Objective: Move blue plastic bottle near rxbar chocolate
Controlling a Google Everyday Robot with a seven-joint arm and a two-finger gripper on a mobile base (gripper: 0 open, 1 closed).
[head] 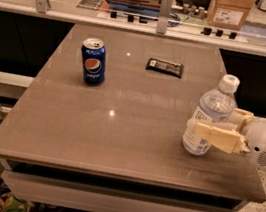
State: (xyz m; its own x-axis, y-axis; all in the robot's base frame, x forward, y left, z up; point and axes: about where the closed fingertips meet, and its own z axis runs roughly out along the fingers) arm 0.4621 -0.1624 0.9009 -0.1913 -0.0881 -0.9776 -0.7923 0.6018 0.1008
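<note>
Though everything sits on the wide grey surface (117, 141), the job looks barely begun — the gripper (211, 123) reaches in from the right edge, jaws closing around the upright blue plastic bottle (213, 107) near the front right corner. The rxbar chocolate (165, 67) lies well apart toward the back, so the carry remains.

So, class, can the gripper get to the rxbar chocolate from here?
Probably yes: the gripper is at the blue plastic bottle near the right edge of the table, and only the bottle stands between it and the rxbar chocolate.
</note>
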